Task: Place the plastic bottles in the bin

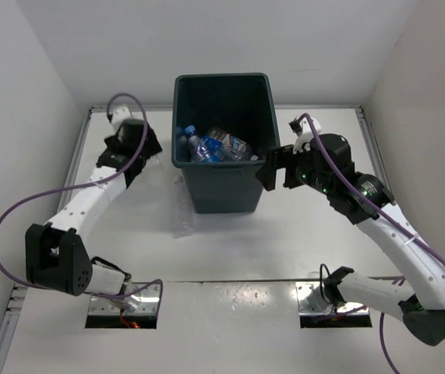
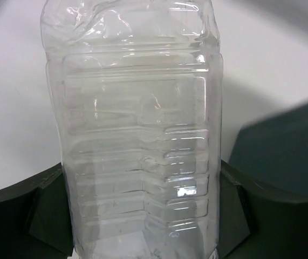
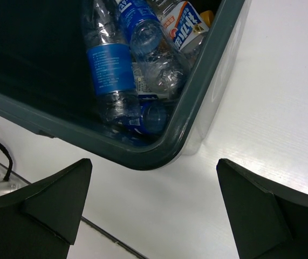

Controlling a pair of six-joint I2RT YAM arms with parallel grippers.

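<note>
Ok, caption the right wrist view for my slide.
Open right gripper hovers over the bin corner, blue-labelled plastic bottles piled inside.

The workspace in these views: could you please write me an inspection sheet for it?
Surface: white table.
Job's things: tall dark grey plastic bin holds several clear plastic bottles with blue labels; one clear ribbed plastic bottle is outside it; a clear item, perhaps another bottle, lies beside the bin.
Clutter: nothing seen.
End effectors: left end effector straddles the ribbed bottle, grip unclear; right end effector open, empty, by the bin's right rim.
Cables: purple cables loop from both arms.
Surroundings: white walls.
</note>
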